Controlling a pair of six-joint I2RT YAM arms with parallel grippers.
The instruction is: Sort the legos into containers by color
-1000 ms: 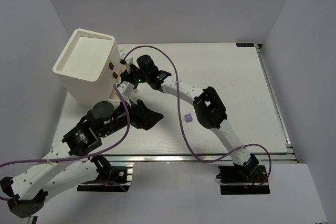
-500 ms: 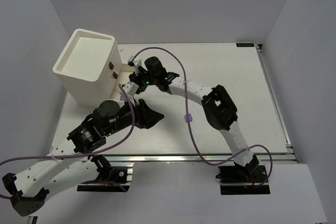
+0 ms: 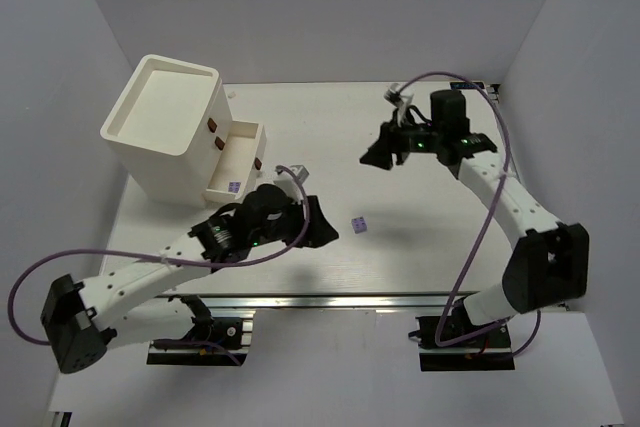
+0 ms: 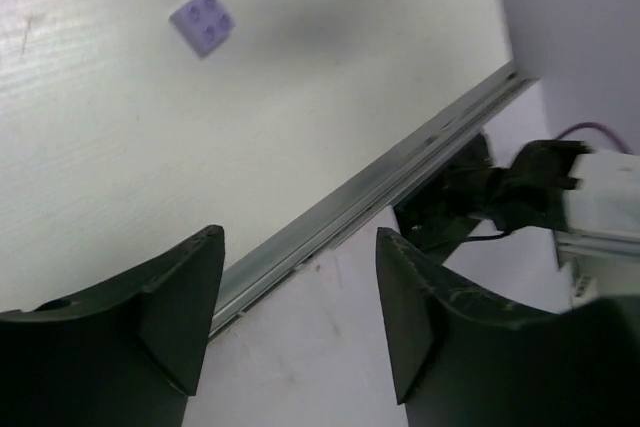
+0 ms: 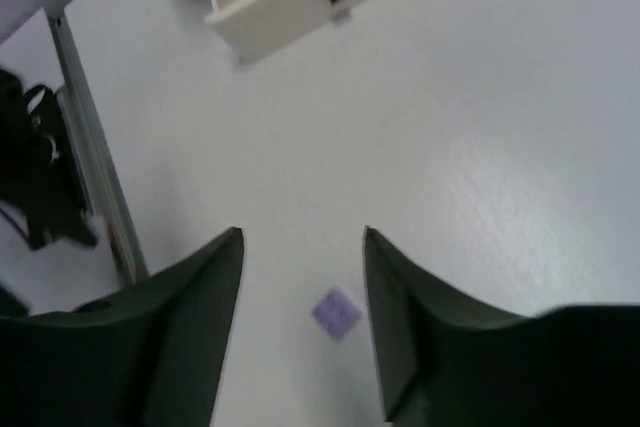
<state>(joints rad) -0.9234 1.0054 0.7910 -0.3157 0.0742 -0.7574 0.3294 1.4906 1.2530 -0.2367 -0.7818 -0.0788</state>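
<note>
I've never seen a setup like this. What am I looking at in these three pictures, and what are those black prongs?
Two white robot arms are bolted to a table. The wide picture looks down from above; the other two come from cameras on each wrist, so the black prongs are that arm's own fingers. The left gripper and right gripper both stand open, holding nothing. One lavender lego lies on the table between them. Far left stands a cream box with one drawer pulled out.

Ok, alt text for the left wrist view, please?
One lavender lego lies alone on the white table, ahead of the left pincer, which is open and empty. A metal rail edges the table.
</note>
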